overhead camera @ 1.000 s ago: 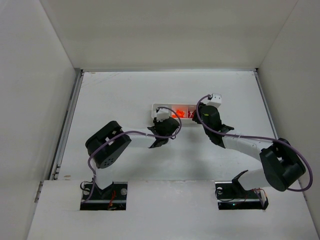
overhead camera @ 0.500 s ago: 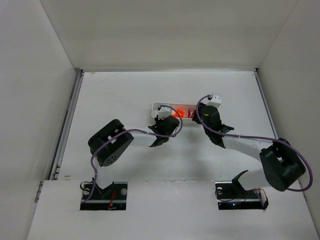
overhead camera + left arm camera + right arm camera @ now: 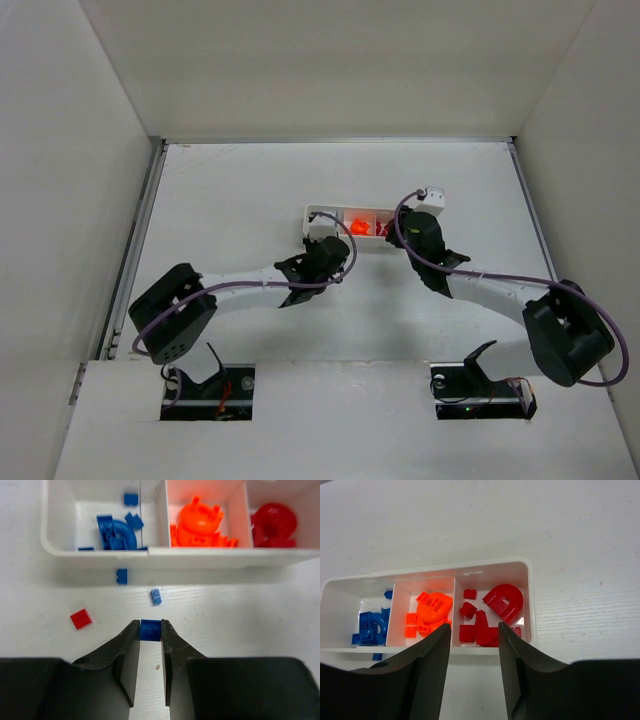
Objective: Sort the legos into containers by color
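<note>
Blue square brick (image 3: pixel 150 629) is clamped by left gripper (image 3: pixel 150 634), near side of white tray (image 3: pixel 225 555); right gripper (image 3: pixel 474 629) is held unclenched above red compartment (image 3: pixel 485 581).

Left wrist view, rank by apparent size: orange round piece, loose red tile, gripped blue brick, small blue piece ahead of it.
1. orange round piece
2. red tile and blue brick look alike; brick is nearer, unranked
3. small blue piece

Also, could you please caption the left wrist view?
Left end effector pinching a blue lego in front of the color-sorted tray.
</note>
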`<control>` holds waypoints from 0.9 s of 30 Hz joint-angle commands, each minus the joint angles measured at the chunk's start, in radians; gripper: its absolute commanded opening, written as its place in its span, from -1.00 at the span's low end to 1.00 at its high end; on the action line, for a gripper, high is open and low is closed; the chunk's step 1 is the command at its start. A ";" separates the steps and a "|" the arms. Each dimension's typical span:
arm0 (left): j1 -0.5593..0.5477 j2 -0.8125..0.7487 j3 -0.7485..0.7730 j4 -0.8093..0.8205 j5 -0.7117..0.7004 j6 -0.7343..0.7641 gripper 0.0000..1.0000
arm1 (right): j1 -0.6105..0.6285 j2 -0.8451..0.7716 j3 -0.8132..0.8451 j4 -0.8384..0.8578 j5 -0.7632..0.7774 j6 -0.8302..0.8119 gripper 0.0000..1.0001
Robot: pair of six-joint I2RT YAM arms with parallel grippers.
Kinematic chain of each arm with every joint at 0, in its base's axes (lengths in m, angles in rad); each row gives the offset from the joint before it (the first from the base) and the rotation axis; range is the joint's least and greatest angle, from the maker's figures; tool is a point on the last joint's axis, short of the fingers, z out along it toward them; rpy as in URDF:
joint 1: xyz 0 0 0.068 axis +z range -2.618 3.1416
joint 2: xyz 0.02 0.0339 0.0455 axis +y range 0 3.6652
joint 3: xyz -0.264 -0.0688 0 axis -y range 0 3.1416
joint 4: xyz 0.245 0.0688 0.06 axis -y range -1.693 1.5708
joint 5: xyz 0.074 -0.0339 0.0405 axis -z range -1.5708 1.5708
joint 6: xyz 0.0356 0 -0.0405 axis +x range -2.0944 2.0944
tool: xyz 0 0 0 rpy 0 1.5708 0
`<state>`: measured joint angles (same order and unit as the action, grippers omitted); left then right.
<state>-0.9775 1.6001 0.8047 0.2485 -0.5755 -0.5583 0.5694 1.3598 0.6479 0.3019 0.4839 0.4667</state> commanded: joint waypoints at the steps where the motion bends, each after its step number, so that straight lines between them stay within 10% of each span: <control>1: 0.041 -0.084 0.043 -0.005 0.008 0.012 -0.78 | -0.001 -0.031 -0.010 0.057 -0.004 -0.008 -0.05; 14: 0.239 0.113 0.217 0.040 0.101 0.028 -0.46 | 0.108 -0.085 -0.034 0.057 -0.002 -0.003 -0.20; 27: 0.294 -0.237 -0.103 0.071 0.063 -0.103 -0.29 | 0.413 0.215 0.125 0.094 -0.005 0.035 -0.19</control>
<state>-0.7113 1.4654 0.7799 0.3000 -0.4812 -0.5976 0.9257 1.4906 0.6994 0.3252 0.4770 0.4904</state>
